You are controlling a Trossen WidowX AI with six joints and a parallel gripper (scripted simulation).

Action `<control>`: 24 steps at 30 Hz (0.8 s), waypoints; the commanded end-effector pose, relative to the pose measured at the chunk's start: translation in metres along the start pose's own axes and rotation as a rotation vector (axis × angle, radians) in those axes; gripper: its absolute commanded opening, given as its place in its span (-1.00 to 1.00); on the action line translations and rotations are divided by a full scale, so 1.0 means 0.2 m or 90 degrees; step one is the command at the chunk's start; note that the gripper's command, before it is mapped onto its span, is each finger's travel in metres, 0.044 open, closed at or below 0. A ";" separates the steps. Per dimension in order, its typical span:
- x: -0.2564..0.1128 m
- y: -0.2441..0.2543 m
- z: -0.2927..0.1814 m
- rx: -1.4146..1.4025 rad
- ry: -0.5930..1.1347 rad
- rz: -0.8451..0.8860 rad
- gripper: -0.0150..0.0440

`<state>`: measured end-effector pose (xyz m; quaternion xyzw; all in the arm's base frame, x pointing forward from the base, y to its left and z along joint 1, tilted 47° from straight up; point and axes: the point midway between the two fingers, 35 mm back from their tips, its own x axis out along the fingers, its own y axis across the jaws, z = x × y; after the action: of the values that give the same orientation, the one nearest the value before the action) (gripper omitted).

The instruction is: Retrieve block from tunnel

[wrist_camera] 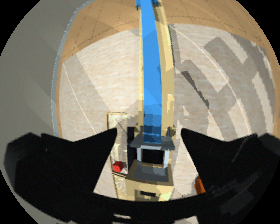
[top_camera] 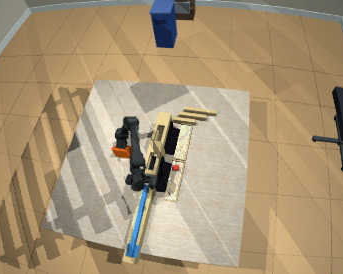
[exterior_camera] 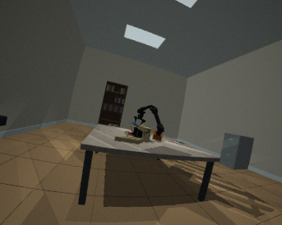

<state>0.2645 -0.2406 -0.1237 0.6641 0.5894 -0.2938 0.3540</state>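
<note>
"Wrist view: how is the claw (top_camera: 150, 182) (exterior_camera: 139, 120) (wrist_camera: 149, 131) standing?"

"It's gaping wide, fingers apart on either side of the line of the blue handle (top_camera: 138, 220) (exterior_camera: 133, 124) (wrist_camera: 152, 65), and it's holding nothing."

"And from above, going near to far on the counter (top_camera: 214, 200) (exterior_camera: 147, 153) (wrist_camera: 91, 85)?"

"Nearest, the handle is lying along a wooden channel (top_camera: 129, 259) (wrist_camera: 167, 60) and reaching toward the tunnel (top_camera: 163, 120) (exterior_camera: 146, 132) (wrist_camera: 151, 182). The claw is hovering around where they're meeting."

"Where's the block?"

"I can't tell; the tunnel's inside is mostly hiding from me. A red block (top_camera: 176, 167) (exterior_camera: 129, 133) (wrist_camera: 118, 166) is resting over a pale strip (top_camera: 174, 192) (wrist_camera: 109, 130), right of the tunnel, but I can't say whether that's the one."

"Farther back?"

"The orange base (top_camera: 121, 151) (exterior_camera: 157, 135) (wrist_camera: 199, 185) is sitting left of the tunnel. Three loose rods (top_camera: 200, 111) (exterior_camera: 127, 139) are lying beyond the strip, and a cabinet (top_camera: 164, 30) (exterior_camera: 238, 152) is standing on the floor, well past the counter."
</note>
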 end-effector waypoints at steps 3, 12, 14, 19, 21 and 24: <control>0.00 0.00 0.00 0.000 0.000 0.000 0.73; 0.00 0.00 0.00 0.000 0.000 0.000 -0.07; 0.00 0.00 0.00 0.000 0.000 0.000 -0.25; 0.00 0.00 0.00 0.000 0.000 0.000 -0.49; 0.00 0.00 0.00 0.000 0.000 0.000 -0.49; 0.00 0.00 0.00 0.000 0.000 0.000 -0.49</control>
<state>0.2645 -0.2406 -0.1232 0.6641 0.5893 -0.2939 0.3541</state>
